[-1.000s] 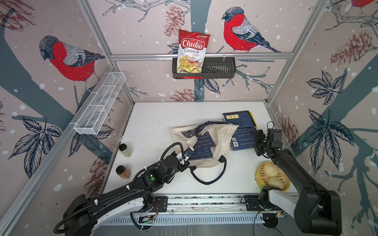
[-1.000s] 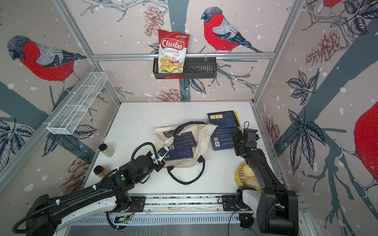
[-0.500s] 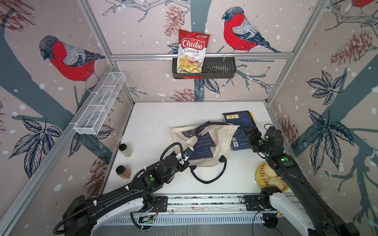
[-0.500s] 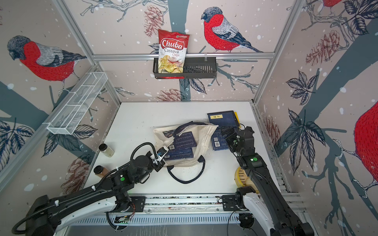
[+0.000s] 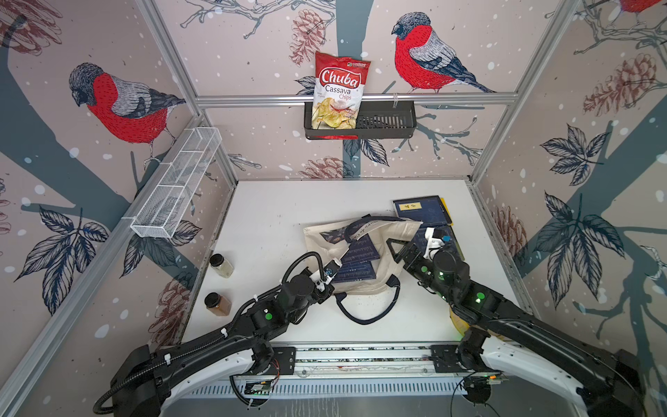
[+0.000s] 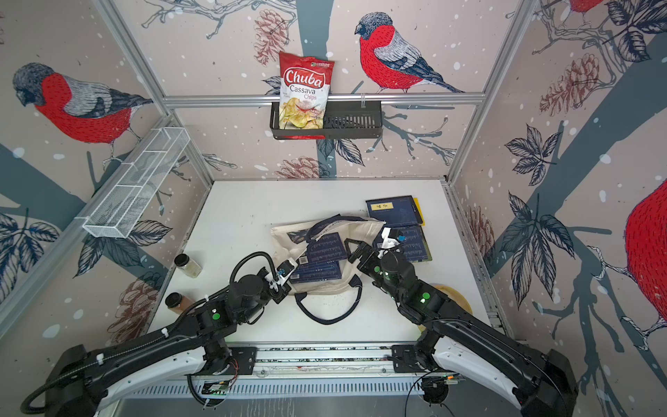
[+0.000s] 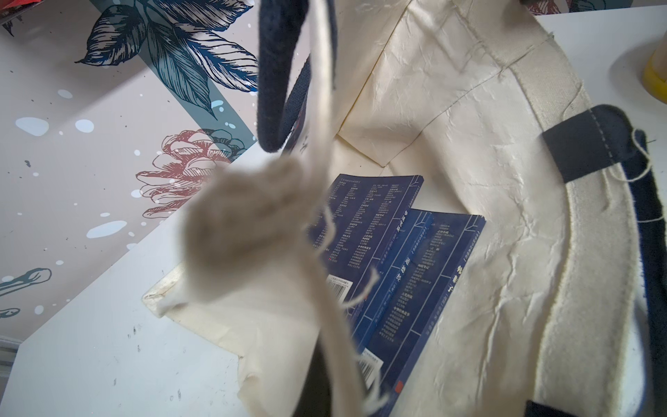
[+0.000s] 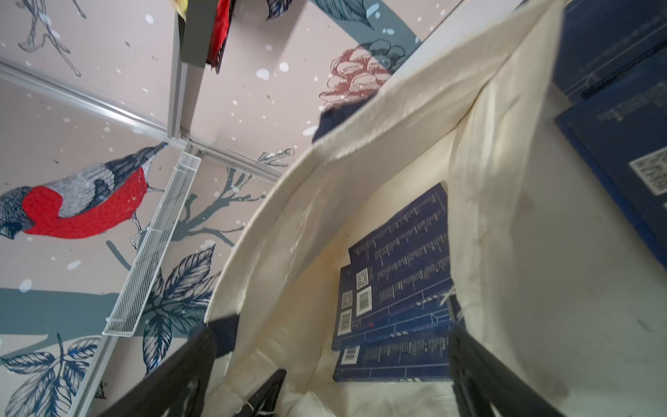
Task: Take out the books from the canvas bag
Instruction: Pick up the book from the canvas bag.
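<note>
In both top views, the cream cloth canvas bag with navy strap handles (image 5: pixel 319 252) is seen lying near the middle of the white table (image 5: pixel 274 216), its mouth turned toward the arms. The left gripper (image 5: pixel 334 267) is clamped on the upper rim of that mouth. This hold is judged to be meant to lift the cloth so that the inside is laid open. The right gripper (image 5: pixel 399 251) is poised at the other side of the mouth, jaws spread wide with nothing between them, presumably so that a book can be reached. Thin navy paperback books (image 5: pixel 355 272) are shown inside the bag. Further removed books (image 5: pixel 422 211) are laid just beside it on the right arm's side. One navy cover with a yellow label lies over a yellow edge, and the nearer covers are partly hidden by the arm, so their number cannot be fixed.

In the left wrist view, the raised cloth is blurred close to the lens and the gripper itself is mostly hidden. Three navy books are counted in the bag, overlapped like tiles.

In the right wrist view, two black fingers (image 8: pixel 180 368) are seen well apart, framing the opening. Three barcoded books are likewise counted inside, so the task is judged unfinished.
</note>
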`<state>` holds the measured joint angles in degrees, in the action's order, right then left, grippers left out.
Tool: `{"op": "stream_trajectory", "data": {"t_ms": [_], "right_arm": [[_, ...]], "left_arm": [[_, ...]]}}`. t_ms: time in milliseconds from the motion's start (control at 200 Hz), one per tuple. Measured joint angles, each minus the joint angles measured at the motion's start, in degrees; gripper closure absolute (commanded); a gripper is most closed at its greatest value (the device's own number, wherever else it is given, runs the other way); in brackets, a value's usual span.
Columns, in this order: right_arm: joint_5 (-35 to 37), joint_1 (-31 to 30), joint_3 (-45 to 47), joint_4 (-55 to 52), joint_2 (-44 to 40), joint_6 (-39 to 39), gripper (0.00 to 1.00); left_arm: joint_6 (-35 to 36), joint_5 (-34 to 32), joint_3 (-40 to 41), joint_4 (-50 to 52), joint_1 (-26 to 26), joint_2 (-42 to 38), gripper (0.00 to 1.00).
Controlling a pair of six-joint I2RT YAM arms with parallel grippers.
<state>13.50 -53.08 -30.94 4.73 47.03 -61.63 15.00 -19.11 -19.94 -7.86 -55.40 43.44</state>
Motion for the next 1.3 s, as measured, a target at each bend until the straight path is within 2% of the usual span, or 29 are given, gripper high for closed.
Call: {"op": "stream_trajectory", "data": {"t_ms": [175,380,1041,1296], "right_arm": [[4.55,-7.19,-0.39,4.35,4.55,0.02,0.00],[7.08,-10.32,-1.68,6.80,9.99,0.00,0.00],[5.92,-10.91,-1.36,12.79,20.41,-1.75,0.03],[5.70,-10.25,-2.75,12.35,26.25,-6.29,0.05]], "left_arm": [[0.00,-0.02,0.07,-0.02,0.00,-0.42,1.00],[0.00,0.00,0.09,-0.02,0.00,-0.46,1.00],[0.02,-0.04,0.11,-0.04,0.00,-0.83,1.00],[0.04,0.00,0.13,-0.04,0.00,-0.76,1.00]]}}
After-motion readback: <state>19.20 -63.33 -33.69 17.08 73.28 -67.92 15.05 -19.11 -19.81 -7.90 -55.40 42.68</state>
